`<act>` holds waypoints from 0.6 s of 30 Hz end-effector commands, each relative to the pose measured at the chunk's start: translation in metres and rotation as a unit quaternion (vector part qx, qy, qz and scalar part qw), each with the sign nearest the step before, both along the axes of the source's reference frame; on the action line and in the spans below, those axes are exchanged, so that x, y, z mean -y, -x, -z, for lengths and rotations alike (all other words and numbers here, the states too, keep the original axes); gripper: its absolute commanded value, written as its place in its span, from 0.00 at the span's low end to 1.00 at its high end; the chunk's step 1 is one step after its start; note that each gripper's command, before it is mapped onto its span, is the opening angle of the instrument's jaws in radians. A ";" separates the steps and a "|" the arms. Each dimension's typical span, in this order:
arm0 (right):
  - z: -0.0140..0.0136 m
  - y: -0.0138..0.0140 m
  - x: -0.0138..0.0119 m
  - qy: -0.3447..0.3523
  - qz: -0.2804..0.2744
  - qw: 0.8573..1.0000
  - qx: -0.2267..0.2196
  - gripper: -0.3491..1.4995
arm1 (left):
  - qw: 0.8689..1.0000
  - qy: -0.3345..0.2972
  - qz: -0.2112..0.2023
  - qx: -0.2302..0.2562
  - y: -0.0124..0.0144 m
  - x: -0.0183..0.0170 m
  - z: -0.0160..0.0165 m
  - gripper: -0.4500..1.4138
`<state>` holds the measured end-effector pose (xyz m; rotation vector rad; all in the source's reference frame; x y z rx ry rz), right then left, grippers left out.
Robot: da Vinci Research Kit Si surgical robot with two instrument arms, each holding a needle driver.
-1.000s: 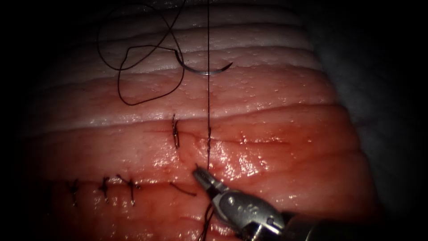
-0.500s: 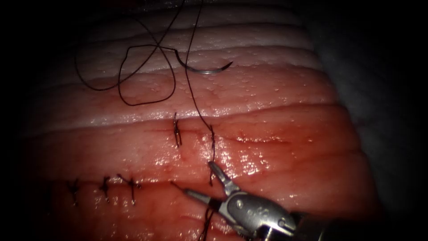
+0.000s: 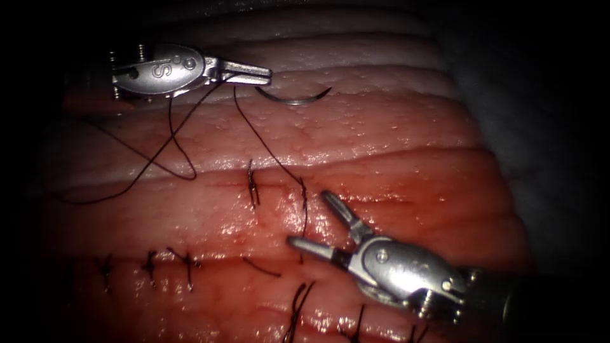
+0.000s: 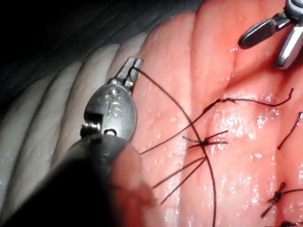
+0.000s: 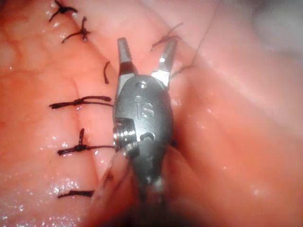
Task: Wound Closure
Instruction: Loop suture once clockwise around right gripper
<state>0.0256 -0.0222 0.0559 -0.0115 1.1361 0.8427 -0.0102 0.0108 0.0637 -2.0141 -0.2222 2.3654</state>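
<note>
My left tool (image 3: pixel 257 73) lies across the pale upper band of the tissue (image 3: pixel 394 127), jaws shut on the dark thread (image 3: pixel 270 149). From there the thread runs down to the newest stitch (image 3: pixel 303 194) on the cut. The curved needle (image 3: pixel 295 100) lies free on the tissue just right of the left jaws; neither tool holds it. My right tool (image 3: pixel 311 219) stands open beside that stitch, holding nothing. The left wrist view shows the left tool (image 4: pixel 133 69) clamped on the thread (image 4: pixel 165 92). In the right wrist view the right tool (image 5: pixel 146 51) is spread over the tissue.
An older stitch (image 3: pixel 252 187) sits left of the newest one. A row of tied stitches (image 3: pixel 150 263) runs along the lower left, with a cut thread end (image 3: pixel 260 268) nearby. Slack thread loops (image 3: pixel 162 155) lie on the left. Red fluid glistens on the tissue (image 3: pixel 356 222).
The right tool let go of the thread, opened and moved up to the right. The taut vertical thread went slack. The left tool came into view at upper left, holding the thread.
</note>
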 end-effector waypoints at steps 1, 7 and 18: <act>-0.0004 -0.0007 -0.0010 0.002 0.013 1.000 -0.002 0.45 | 1.000 0.003 0.000 -0.001 0.0005 0.0002 0.0000 0.00; -0.0027 -0.0017 -0.0047 -0.039 0.050 0.998 0.003 0.00 | 1.000 0.016 -0.003 -0.003 0.0010 0.0046 0.0024 0.00; -0.0091 -0.0056 -0.0078 -0.099 0.125 0.983 -0.086 0.00 | 1.000 0.028 -0.005 -0.004 0.0020 0.0087 0.0051 0.00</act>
